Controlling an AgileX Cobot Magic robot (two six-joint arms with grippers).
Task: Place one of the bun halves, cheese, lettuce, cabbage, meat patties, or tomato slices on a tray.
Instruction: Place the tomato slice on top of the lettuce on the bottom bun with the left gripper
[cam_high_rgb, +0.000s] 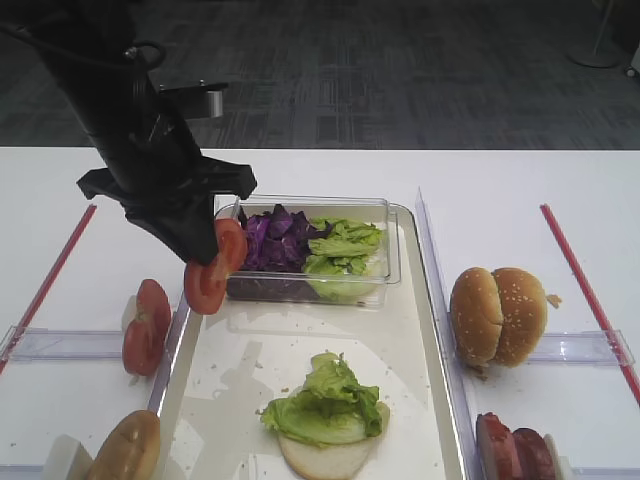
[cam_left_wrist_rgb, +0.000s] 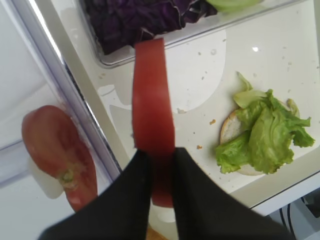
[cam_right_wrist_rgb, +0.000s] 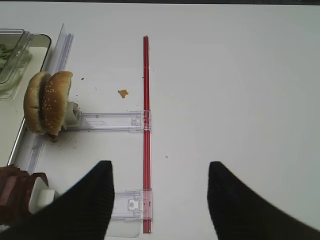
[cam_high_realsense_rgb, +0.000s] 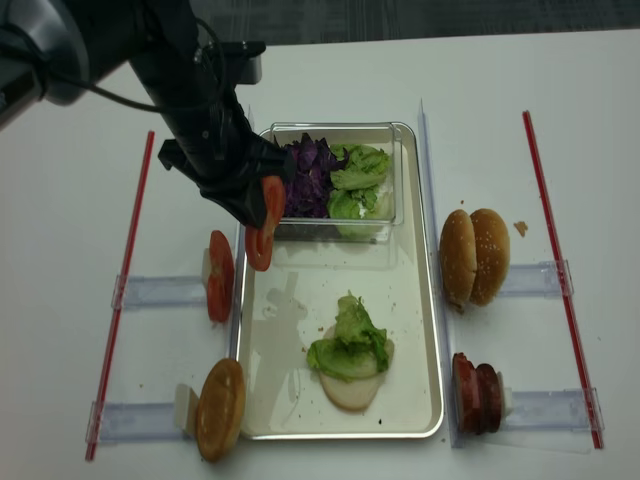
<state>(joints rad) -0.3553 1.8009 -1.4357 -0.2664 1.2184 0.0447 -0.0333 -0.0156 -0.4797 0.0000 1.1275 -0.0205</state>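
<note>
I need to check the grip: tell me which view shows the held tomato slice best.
The left wrist view: the tomato slice shows edge-on mid-frame, pinched in the left end effector. Both exterior high views show it smaller, hanging over the tray edge. The right wrist view misses it entirely.

Left pincer (cam_left_wrist_rgb: 159, 160) clamped, pointing steeply down; right pincer (cam_right_wrist_rgb: 160, 200) open, empty.
</note>
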